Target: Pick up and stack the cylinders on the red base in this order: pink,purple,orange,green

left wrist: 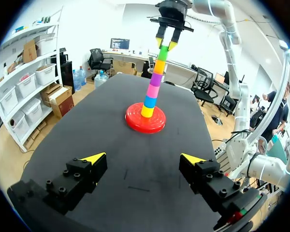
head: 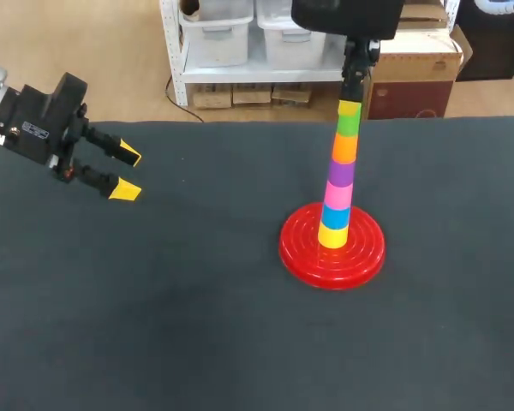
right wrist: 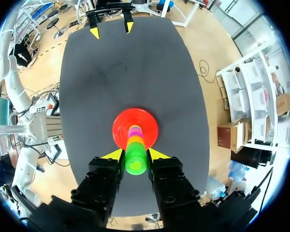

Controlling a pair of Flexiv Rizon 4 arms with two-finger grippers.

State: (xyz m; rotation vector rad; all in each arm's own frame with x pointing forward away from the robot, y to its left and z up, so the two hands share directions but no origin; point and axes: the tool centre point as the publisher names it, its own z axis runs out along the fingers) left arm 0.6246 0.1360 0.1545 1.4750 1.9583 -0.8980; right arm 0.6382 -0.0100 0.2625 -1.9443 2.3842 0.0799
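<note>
One surface: a dark, matte table point(head: 154, 325) is seen under everything, with both arms held above it.
At left: the left gripper point(head: 127, 173) is held over the table's left part, well apart from the stack, its fingers spread wide.
Right of middle: the red base point(head: 370, 250), a ridged disc, is laid flat on the table.
On the base: a yellow cylinder point(head: 332, 233), blue cylinder point(head: 336, 214), pink cylinder point(head: 338, 193), purple cylinder point(head: 341, 171), orange cylinder point(head: 344, 147) and green cylinder point(head: 348, 125) are stacked, bottom to top.
At the top: the right gripper point(head: 349, 108) is clamped on the green cylinder from two sides.
Left wrist view only: the column's full side is shown, with two separate yellow tips at its upper end.
Right wrist view only: the column is seen end-on, so the green top hides most of the lower cylinders.
</note>
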